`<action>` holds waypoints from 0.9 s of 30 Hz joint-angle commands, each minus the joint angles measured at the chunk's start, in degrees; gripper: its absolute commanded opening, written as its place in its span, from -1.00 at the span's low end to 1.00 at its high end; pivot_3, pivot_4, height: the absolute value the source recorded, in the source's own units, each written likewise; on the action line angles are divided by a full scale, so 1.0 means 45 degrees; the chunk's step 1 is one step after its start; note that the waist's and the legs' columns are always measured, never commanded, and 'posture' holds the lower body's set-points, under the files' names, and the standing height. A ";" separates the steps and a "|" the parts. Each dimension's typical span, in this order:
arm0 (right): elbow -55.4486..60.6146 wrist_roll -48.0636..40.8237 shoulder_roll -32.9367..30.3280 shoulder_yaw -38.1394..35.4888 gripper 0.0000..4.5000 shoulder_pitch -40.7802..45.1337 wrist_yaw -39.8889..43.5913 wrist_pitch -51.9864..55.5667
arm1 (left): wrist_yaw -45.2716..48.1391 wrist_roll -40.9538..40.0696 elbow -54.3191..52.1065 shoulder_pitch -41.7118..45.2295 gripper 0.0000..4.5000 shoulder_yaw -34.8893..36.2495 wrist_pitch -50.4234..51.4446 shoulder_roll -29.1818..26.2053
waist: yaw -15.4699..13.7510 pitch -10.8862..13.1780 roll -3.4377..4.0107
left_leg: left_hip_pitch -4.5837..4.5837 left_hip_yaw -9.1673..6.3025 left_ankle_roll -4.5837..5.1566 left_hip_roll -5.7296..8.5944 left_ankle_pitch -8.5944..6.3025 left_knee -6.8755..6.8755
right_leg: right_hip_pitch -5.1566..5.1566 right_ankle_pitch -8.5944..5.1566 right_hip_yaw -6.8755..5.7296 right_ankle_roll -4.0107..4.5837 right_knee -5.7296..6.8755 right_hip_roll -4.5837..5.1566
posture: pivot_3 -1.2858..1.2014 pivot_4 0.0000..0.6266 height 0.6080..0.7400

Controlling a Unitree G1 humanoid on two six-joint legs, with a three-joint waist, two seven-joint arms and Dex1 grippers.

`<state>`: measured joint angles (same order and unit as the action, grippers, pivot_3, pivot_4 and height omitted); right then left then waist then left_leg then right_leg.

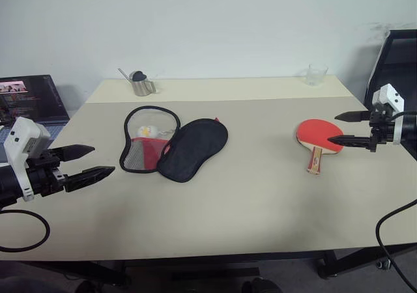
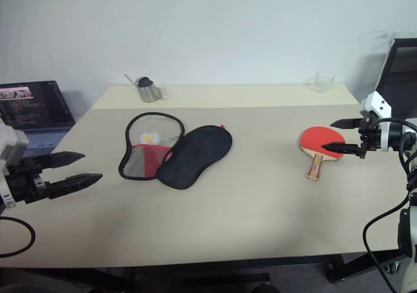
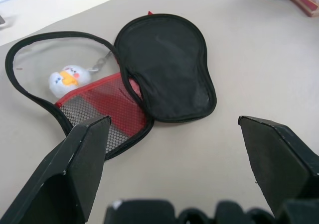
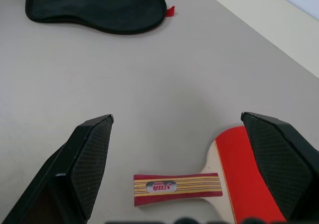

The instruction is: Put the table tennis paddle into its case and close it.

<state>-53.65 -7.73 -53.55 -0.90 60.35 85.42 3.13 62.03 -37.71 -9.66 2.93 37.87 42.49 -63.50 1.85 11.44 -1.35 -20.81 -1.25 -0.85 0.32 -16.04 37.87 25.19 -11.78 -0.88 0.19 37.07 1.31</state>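
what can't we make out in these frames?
- Table tennis paddle: blade cut off by the frame edge and the right pincer finger in the right wrist view.
- Case: zipper pull too small to find; the folded-over black half hides part of the red mesh half.
- Glass, metal cup: contents too small to tell.

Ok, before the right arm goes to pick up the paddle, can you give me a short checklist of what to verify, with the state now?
1. Right gripper open, nothing held: ok.
2. Round red-rubber table tennis paddle lies flat on the beige table, wooden striped handle free to grasp: ok.
3. Right gripper lined up on the handle: not ok, it hovers beside the blade.
4. Black and red soft zip case unzipped and spread open: ok.
5. White-yellow plush keychain out of the way: not ok, it lies inside the open half.
6. Left gripper open, ready to steady the case: ok.
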 commanded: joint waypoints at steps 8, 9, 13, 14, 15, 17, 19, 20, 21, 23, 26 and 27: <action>0.0200 -0.0258 0.0697 -0.0316 1.00 0.0720 0.0114 -0.0440 | -0.0095 -0.0257 -0.0945 -0.0256 0.98 0.1174 0.0363 -0.0304 | 0.0013 0.0000 0.0001 | 0.0003 -0.0001 0.0000 -0.0002 0.0000 0.0002 | 0.0002 0.0011 0.0008 0.0015 0.0006 0.0000 | 0.03 -0.52 1.00; 0.0188 -0.0249 0.0749 -0.0333 1.00 0.0765 0.0081 -0.0483 | -0.0149 -0.0253 -0.0999 -0.0237 0.98 0.1115 0.0369 -0.0265 | 0.0012 0.0000 0.0001 | 0.0002 -0.0001 0.0000 -0.0002 0.0000 0.0004 | 0.0003 0.0012 0.0006 0.0014 0.0007 0.0000 | 0.03 -0.52 1.00; 0.0445 -0.0359 0.0833 -0.0420 1.00 0.0792 0.0099 -0.0397 | -0.0255 -0.0237 -0.1060 -0.0215 0.98 0.0951 0.0287 -0.0016 | 0.0001 -0.0003 -0.0004 | 0.0001 -0.0004 0.0000 -0.0001 0.0000 0.0003 | 0.0000 0.0028 0.0003 0.0039 0.0002 0.0000 | 0.03 -0.52 1.00; 0.0501 -0.0408 0.0829 -0.0465 1.00 0.0809 0.0098 -0.0376 | -0.0358 -0.0201 -0.1012 -0.0136 0.98 0.0766 0.0223 0.0067 | 0.0000 -0.0002 -0.0004 | 0.0001 -0.0003 -0.0001 -0.0001 -0.0001 0.0003 | 0.0001 0.0038 0.0006 0.0054 0.0001 0.0000 | 0.03 -0.52 1.00; 0.0570 -0.0455 0.0824 -0.0501 1.00 0.0808 0.0110 -0.0343 | -0.0461 -0.0165 -0.0967 -0.0059 0.98 0.0573 0.0167 0.0141 | -0.0001 -0.0003 -0.0004 | 0.0001 -0.0002 -0.0001 0.0000 -0.0001 0.0004 | 0.0001 0.0039 0.0007 0.0054 0.0001 0.0000 | 0.03 -0.52 1.00; 0.0817 -0.0552 0.0819 -0.0540 1.00 0.0721 0.0159 -0.0252 | -0.0653 -0.0031 -0.0840 0.0128 0.98 0.0098 0.0019 0.0283 | -0.0004 -0.0003 -0.0004 | 0.0001 -0.0002 0.0000 0.0000 0.0000 0.0004 | 0.0000 0.0039 0.0007 0.0054 0.0002 0.0000 | 0.03 -0.52 1.00; 0.1120 -0.0715 0.0862 -0.0613 1.00 0.0583 0.0167 -0.0077 | -0.1031 0.0042 -0.0765 0.0410 0.98 -0.0380 0.0045 0.0481 | -0.0003 -0.0003 -0.0005 | 0.0002 -0.0003 0.0000 0.0000 0.0000 0.0005 | -0.0001 0.0040 0.0006 0.0053 0.0006 0.0000 | 0.03 -0.52 1.00; 0.1435 -0.0839 0.0925 -0.0628 1.00 0.0487 0.0186 0.0127 | -0.1189 0.0130 -0.0777 0.0521 0.98 -0.0736 0.0058 0.0547 | -0.0004 -0.0003 -0.0005 | 0.0002 -0.0003 0.0000 -0.0001 0.0000 0.0006 | -0.0001 0.0042 0.0007 0.0052 0.0005 0.0000 | 0.03 -0.52 1.00; 0.1743 -0.0958 0.0978 -0.0629 1.00 0.0404 0.0224 0.0321 | -0.1291 0.0149 -0.0900 0.0612 0.98 -0.1064 0.0110 0.0592 | 0.0000 -0.0003 -0.0005 | 0.0003 -0.0004 -0.0001 -0.0001 0.0000 0.0007 | -0.0002 0.0042 0.0007 0.0052 0.0006 0.0000 | 0.03 -0.52 1.00; 0.2268 -0.1232 0.1133 -0.0636 1.00 0.0232 0.0304 0.0692 | -0.1524 0.0105 -0.1241 0.0819 0.98 -0.1835 0.0294 0.0772 | 0.0008 -0.0003 -0.0005 | 0.0002 -0.0002 -0.0001 -0.0002 0.0000 0.0007 | -0.0001 0.0046 0.0013 0.0051 0.0006 0.0000 | 0.03 -0.52 1.00; 0.3800 -0.1654 0.1665 -0.0414 1.00 -0.0466 0.0228 0.1581 | -0.1888 0.1057 -0.1947 0.0818 0.98 -0.4036 -0.0249 0.1121 | 0.0009 -0.0008 -0.0011 | 0.0006 -0.0005 -0.0001 -0.0001 -0.0001 0.0007 | -0.0006 0.0051 0.0022 0.0047 0.0003 0.0000 | 0.03 -0.52 1.00; 0.4528 -0.1842 0.1799 -0.0323 1.00 -0.0759 0.0260 0.1928 | -0.2317 0.1061 -0.1998 0.1296 0.98 -0.4550 -0.0159 0.1603 | -0.0018 -0.0008 -0.0010 | 0.0006 -0.0007 -0.0001 -0.0002 -0.0001 0.0008 | -0.0007 0.0056 0.0025 0.0044 0.0004 0.0000 | 0.03 -0.52 1.00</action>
<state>-38.05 -13.82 -45.87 -2.14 57.27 85.69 9.60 53.62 -33.96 -16.41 7.12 19.94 42.90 -57.54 1.76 11.40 -1.39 -20.78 -1.29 -0.85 0.32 -16.05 37.92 25.15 -11.50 -0.76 0.35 37.09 1.31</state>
